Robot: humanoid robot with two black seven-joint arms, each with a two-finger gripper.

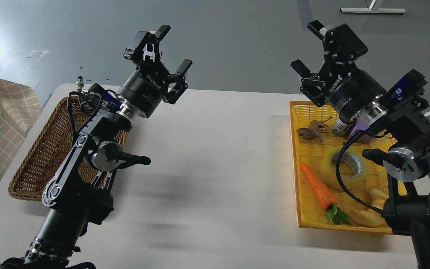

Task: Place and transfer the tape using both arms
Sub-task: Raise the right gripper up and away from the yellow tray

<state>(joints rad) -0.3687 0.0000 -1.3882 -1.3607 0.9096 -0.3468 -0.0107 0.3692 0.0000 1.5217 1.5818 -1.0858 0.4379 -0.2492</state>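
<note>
We are looking down on a pale table (215,157) that is filling most of the head view, with both of our arms rising over it. Our left arm (77,175) is coming up from the lower left and is crossing in front of a brown wicker basket (36,164) that is sitting at the table's left edge. Our right arm (413,164) is reaching up from the lower right and is partly covering a yellow tray (306,216) that is lying at the table's right side. Our left gripper (173,48) is held high above the table with its two fingers spread wide and nothing between them. Our right gripper (308,46) is likewise raised over the tray's far end, with its fingers parted and empty (both are plainly released). The tape (343,168) is lying flat in the middle of the yellow tray, with its grey-white core facing up and a black cable from our right arm crossing over it. An orange carrot (317,190) with green leaves is lying just left of the tape. A yellow-tan croissant (373,209) is resting at the tray's near right corner, partly hidden behind our right arm. A small brown animal figure (310,132) is sitting at the tray's far end.
</note>
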